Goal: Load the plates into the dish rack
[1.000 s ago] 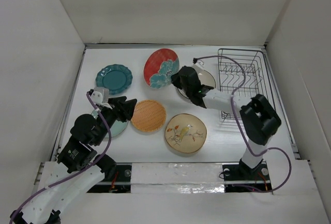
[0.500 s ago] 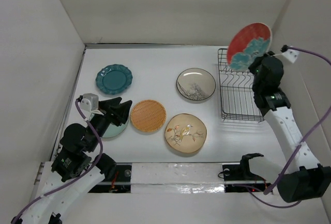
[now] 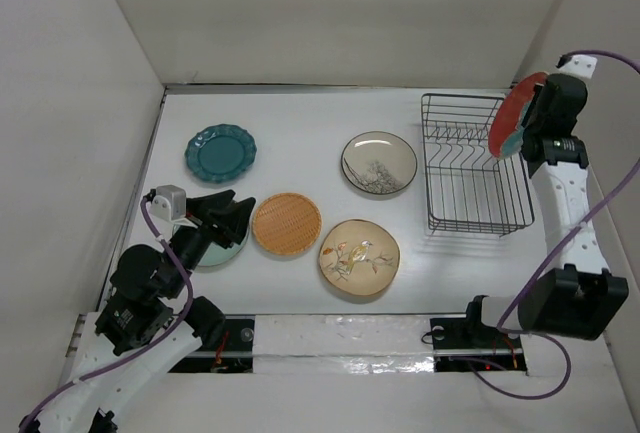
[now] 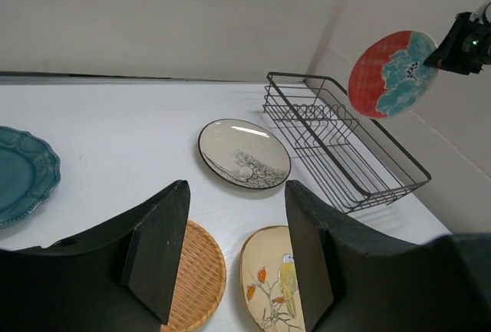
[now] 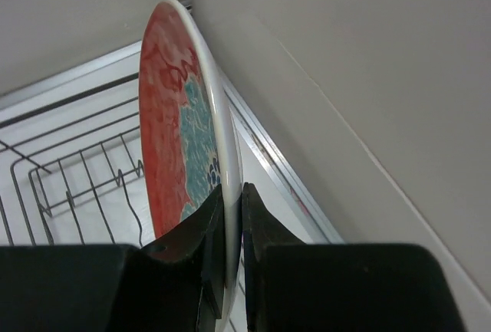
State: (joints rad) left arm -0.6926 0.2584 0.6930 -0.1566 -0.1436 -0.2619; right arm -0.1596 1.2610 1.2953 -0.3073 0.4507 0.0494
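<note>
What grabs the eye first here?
The red floral plate stands out. The right gripper is clamped on its rim and holds it on edge in the air, at the far right corner of the dish rack. The rack holds no plate yet. At near left, the left gripper hangs open over the pale teal plate.

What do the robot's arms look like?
The left arm and right arm have white segments and black joints. The left gripper and right gripper are black, two flat fingers each. Purple cables trail along both.
</note>
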